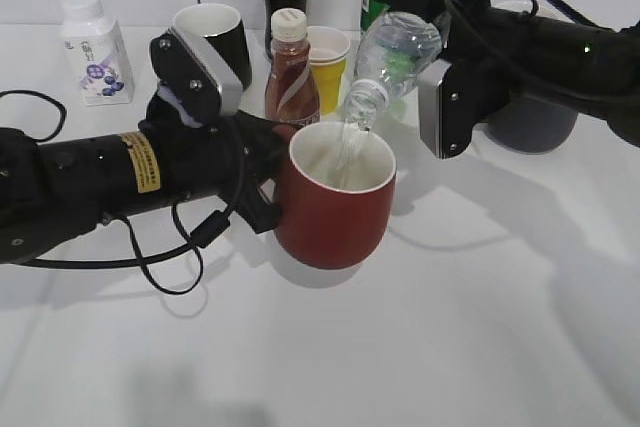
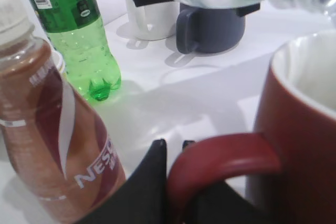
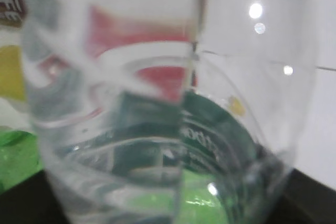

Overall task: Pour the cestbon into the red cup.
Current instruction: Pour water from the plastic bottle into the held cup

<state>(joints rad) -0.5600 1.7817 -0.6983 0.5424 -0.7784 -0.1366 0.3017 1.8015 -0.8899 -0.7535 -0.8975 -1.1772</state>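
Water streams from the tilted cestbon (image 1: 395, 52), clamped in the right gripper (image 1: 432, 47), its mouth at the rim's 12 o'clock. The left gripper (image 1: 262, 175) pinches the red cup (image 1: 335, 197) by its handle, likely to steady it.

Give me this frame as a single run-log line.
phase: pouring | right gripper: holds tilted water bottle, mouth over red cup | left gripper: clamps cup handle | water stream visible

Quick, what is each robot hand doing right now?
Left gripper: closed on the red cup's handle.
Right gripper: closed on the cestbon, tipped over the cup.
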